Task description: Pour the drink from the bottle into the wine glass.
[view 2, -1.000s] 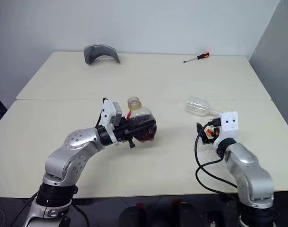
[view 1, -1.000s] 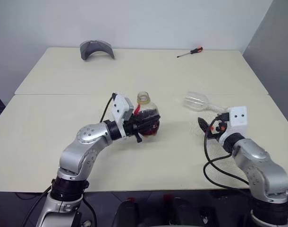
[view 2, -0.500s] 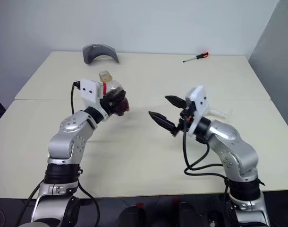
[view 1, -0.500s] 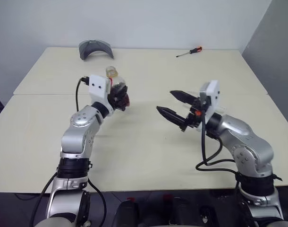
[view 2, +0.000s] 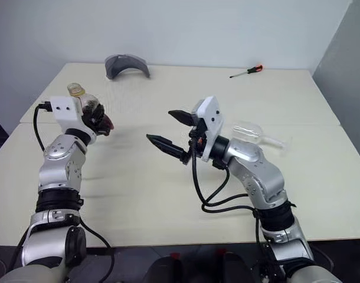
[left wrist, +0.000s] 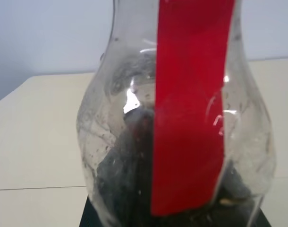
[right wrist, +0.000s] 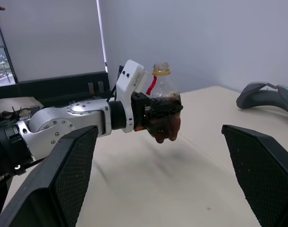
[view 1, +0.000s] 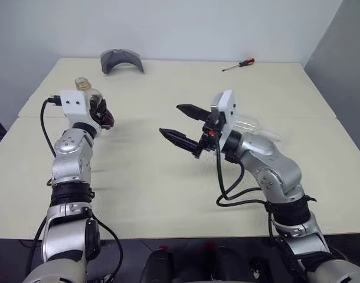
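Red label strip fills left wrist | wine glass (lying) behind right arm

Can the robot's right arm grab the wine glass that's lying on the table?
Probably yes. The right gripper is open and empty. The wine glass lies close behind that arm, nothing on it, but the gripper points away, so the arm must swing back.

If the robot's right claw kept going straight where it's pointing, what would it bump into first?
Probably the bottle held up by the left gripper. The open right gripper points across the table at it, nothing between, though the exact line is hard to judge.
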Tool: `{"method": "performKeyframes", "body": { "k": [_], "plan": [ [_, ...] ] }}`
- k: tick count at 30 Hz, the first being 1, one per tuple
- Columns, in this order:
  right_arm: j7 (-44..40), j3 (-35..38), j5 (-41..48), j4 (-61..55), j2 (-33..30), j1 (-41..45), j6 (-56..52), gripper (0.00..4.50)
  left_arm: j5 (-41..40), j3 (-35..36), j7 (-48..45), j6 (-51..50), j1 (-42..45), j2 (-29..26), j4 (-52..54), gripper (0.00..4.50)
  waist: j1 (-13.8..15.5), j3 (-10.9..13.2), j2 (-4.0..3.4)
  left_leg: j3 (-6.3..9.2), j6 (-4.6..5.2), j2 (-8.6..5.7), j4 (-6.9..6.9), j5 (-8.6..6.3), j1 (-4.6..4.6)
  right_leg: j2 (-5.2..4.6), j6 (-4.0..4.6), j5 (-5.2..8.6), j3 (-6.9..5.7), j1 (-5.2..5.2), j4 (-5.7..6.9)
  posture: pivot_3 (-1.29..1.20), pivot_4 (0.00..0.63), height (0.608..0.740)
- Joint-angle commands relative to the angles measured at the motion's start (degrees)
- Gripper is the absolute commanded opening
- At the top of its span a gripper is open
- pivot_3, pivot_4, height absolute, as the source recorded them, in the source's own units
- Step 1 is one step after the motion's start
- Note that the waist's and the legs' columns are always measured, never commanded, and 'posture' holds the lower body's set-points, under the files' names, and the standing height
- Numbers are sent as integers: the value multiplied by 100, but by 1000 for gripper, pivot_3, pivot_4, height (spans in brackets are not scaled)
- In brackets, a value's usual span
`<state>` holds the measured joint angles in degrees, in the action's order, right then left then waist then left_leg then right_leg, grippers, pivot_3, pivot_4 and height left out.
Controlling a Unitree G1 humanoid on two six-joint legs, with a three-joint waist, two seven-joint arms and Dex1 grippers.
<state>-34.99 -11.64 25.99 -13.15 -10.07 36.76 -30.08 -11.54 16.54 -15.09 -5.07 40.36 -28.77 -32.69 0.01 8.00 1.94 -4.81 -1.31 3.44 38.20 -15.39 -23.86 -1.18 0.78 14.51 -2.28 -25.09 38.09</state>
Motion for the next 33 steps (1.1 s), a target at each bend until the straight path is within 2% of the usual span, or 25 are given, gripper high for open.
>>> {"method": "performKeyframes", "body": {
  "k": [1,11,17,33],
  "plan": [
    [-42,-151,-288,99,48,30,380,4472,-120,159,-120,654,291,68,-419,1007,0,0,0,0,0,0,0,0,0,0,0,0,-1,0,0,0,150,740],
    [77,-75,-497,136,55,16,372,4472,-68,61,-344,1179,690,261,-1642,1007,-39,0,0,-4,-2,3,4,1,2,3,0,0,-7,-2,3,0,150,740],
    [177,-49,-504,120,67,10,330,4472,14,14,-308,1326,644,228,-1954,1007,-60,0,0,-7,-2,4,8,1,2,3,0,0,-7,-3,3,0,150,740],
    [203,-55,-550,215,145,23,388,4472,-24,20,-14,960,-156,475,-869,1007,-69,0,0,-7,-2,11,9,1,4,1,0,0,3,-2,7,0,150,740]
  ]
}}
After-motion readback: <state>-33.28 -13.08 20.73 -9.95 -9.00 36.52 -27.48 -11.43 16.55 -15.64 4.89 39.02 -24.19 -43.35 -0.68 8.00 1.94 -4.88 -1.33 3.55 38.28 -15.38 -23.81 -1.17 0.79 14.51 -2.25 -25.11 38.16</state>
